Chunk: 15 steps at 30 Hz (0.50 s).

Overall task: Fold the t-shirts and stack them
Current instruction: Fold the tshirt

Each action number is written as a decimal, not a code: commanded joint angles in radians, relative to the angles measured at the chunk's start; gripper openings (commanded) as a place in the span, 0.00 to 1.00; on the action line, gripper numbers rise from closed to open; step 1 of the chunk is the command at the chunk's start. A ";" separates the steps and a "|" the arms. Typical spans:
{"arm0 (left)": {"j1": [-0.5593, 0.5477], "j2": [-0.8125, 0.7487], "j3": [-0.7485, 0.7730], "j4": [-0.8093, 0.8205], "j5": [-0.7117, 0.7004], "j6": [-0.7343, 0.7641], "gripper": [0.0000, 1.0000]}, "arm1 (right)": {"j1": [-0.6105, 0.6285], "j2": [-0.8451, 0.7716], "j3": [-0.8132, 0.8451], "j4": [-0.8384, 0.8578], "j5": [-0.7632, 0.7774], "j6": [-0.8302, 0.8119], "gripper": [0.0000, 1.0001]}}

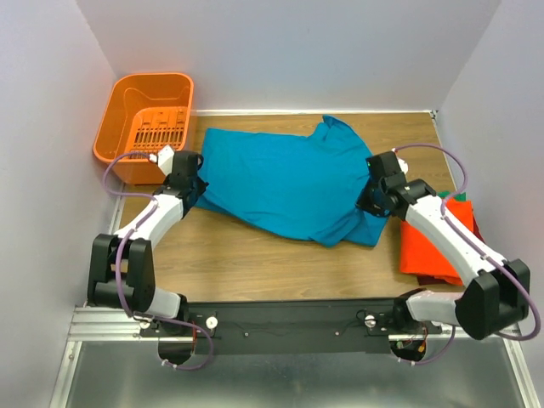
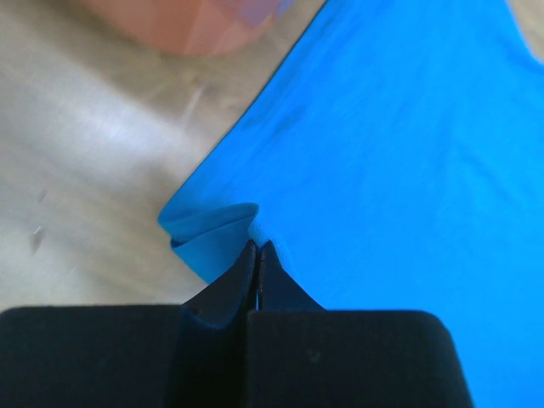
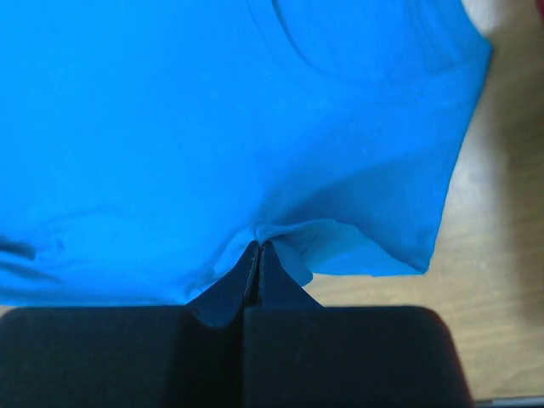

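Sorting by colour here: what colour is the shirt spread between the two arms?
The shirt is plain teal-blue, shown best in the top external view.

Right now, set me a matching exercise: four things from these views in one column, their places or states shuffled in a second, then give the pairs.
Column one
1. teal-blue t-shirt
2. orange basket
3. orange t-shirt
4. left hand

Column two
A. at the far left corner
B. shut on a cloth edge
C. spread across the middle of the table
D. lying near the right edge

Pairs: 1-C, 2-A, 3-D, 4-B
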 commanded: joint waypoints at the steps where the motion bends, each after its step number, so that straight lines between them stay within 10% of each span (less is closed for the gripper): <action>1: -0.002 0.071 0.060 0.017 0.006 -0.019 0.00 | -0.011 0.070 0.103 0.060 0.106 -0.026 0.01; 15: 0.000 0.180 0.179 0.032 -0.006 -0.048 0.00 | -0.134 0.306 0.283 0.170 0.020 -0.060 0.01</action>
